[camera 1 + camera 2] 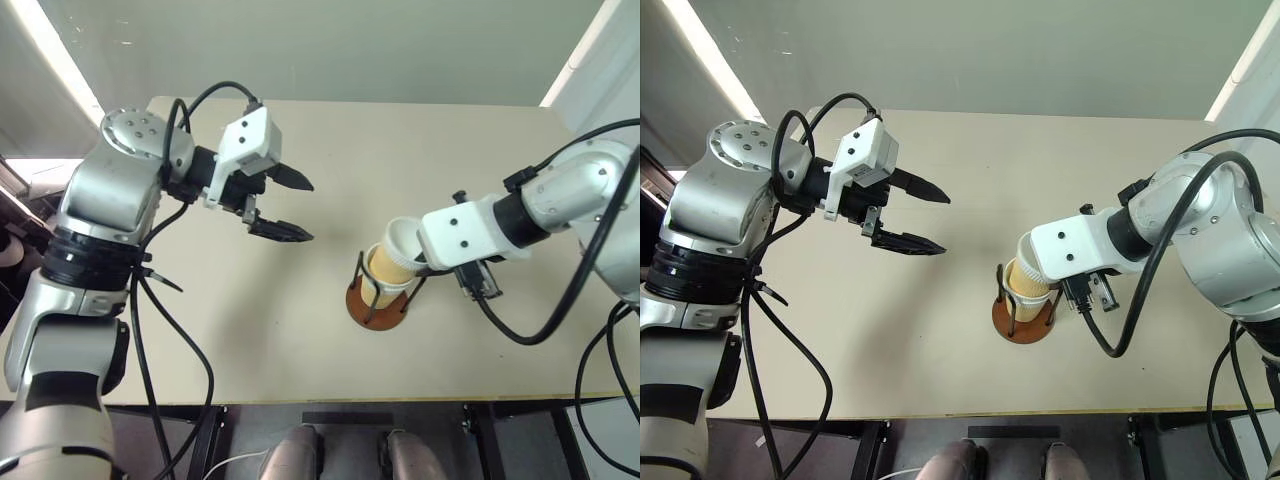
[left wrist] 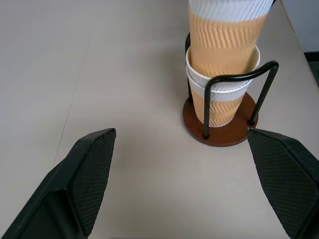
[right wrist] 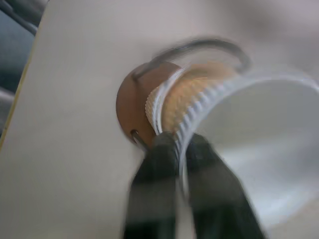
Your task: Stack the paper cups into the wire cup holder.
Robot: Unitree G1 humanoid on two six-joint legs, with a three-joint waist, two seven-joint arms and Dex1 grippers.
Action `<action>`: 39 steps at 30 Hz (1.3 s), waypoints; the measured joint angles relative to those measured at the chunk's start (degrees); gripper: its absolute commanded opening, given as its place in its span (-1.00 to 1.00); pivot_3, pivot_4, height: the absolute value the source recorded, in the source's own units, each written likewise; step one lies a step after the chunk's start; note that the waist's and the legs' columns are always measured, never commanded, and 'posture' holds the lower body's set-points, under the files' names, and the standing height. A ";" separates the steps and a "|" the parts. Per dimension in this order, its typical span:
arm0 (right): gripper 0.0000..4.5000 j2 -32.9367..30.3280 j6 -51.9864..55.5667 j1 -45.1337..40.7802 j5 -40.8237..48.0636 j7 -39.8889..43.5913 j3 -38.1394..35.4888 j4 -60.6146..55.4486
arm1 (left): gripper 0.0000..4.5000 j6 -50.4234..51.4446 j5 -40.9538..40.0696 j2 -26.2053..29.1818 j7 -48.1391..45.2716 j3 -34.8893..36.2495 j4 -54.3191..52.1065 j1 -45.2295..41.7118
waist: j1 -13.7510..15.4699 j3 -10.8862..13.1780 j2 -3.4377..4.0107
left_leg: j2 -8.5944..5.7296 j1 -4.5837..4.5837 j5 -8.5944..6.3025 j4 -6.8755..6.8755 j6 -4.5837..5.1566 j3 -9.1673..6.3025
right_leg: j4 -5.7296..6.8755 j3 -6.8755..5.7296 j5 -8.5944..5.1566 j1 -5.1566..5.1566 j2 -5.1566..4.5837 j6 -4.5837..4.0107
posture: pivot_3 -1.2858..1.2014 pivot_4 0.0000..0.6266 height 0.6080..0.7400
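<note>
While the left end effector (image 1: 288,205) hangs in the air over the left part of the surface (image 1: 300,340), its two black fingers (image 2: 84,174) stand wide apart with nothing between them. It points to the right, toward the wire cup holder (image 1: 377,300), and it is well apart from it. The wire cup holder stands on the surface to the right of the middle, nearer the near edge than the far one. Its round reddish-brown base (image 2: 219,132) lies flat, and its black wire loops (image 2: 239,79) stand up around the paper cups (image 2: 222,84). Two cups sit one inside the other in the holder, with their white rims just below the top of the wire. A third cup, the top cup (image 1: 400,250), is pushed partway into them. It is tilted, and its open mouth leans up and to the right. The right end effector (image 3: 182,149) comes in from the right and holds this top cup by the rim. One finger (image 3: 154,184) is on the outside of the cup wall and the other is on the white inside, so the thin wall is pinched between them. The top cup is not all the way down yet, and a wide band of its wavy tan side shows above the two lower rims.
</note>
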 measured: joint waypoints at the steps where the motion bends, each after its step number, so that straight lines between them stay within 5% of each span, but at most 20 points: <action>1: -0.28 0.36 -0.03 -0.39 -0.18 0.14 0.06 0.25 | 1.00 -0.07 0.08 0.01 -0.01 0.00 -0.01 0.00 | 0.00 0.00 0.00 | 0.00 0.00 0.00 0.00 0.00 0.00 | 0.00 0.00 0.00 0.00 0.00 0.00 | 0.03 -0.52 1.00; 9: 0.97 5.29 4.00 -4.23 0.91 -0.98 -1.04 3.17 | 1.00 -0.48 0.65 0.14 0.08 0.00 -0.03 0.03 | -0.08 0.00 0.00 | 0.00 0.00 0.00 -0.03 0.00 0.00 | -0.02 0.00 0.00 -0.03 0.01 0.00 | 0.03 -0.52 1.00; 16: 0.99 8.16 19.41 -2.58 10.34 -9.04 -16.92 5.82 | 1.00 0.60 0.51 0.19 2.02 1.03 -0.11 1.60 | 0.10 0.00 0.00 | -0.03 -0.02 0.00 -0.04 0.00 -0.01 | -0.09 0.00 -0.01 0.01 0.01 -0.02 | 0.03 -0.52 1.00; 22: 0.99 12.16 26.18 6.87 15.29 -20.11 -30.17 9.36 | 1.00 2.72 0.26 0.06 5.63 3.30 -0.57 3.12 | 0.12 0.00 0.00 | -0.02 0.02 0.02 -0.03 -0.03 0.00 | -0.04 0.02 -0.01 0.01 0.01 -0.02 | 0.03 -0.52 1.00; 39: 0.99 16.09 13.64 25.07 15.09 -44.56 -45.43 22.75 | 1.00 4.14 2.27 -12.41 35.37 13.08 5.07 9.09 | 0.32 0.00 0.00 | -0.02 0.10 0.04 -0.04 -0.08 0.05 | 0.04 0.04 0.01 0.03 0.02 0.02 | 0.03 -0.52 1.00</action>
